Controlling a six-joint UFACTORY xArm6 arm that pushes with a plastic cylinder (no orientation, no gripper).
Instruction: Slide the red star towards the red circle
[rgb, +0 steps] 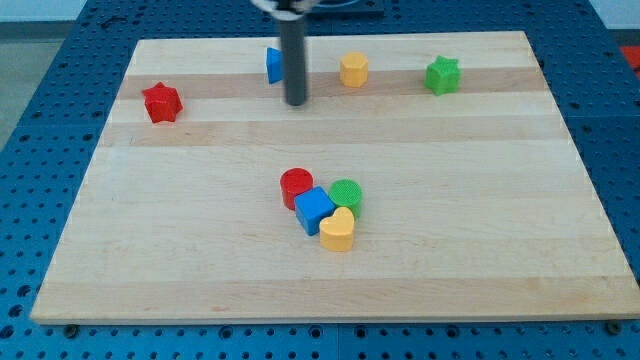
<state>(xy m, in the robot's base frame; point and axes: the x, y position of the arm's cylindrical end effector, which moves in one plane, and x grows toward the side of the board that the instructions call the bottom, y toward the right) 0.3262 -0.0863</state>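
Observation:
The red star (161, 103) lies near the board's left edge, toward the view's top. The red circle (296, 185) sits near the board's middle, touching a blue cube (314, 209). My tip (296, 102) is at the end of the dark rod, toward the view's top centre. It is well to the right of the red star and above the red circle in the view. A blue block (273, 65), shape partly hidden by the rod, lies just left of the rod.
A green circle (346, 194) and a yellow heart (338, 230) cluster with the blue cube and red circle. A yellow hexagon-like block (353, 69) and a green star (442, 75) lie along the view's top. The wooden board (500, 250) rests on a blue perforated table.

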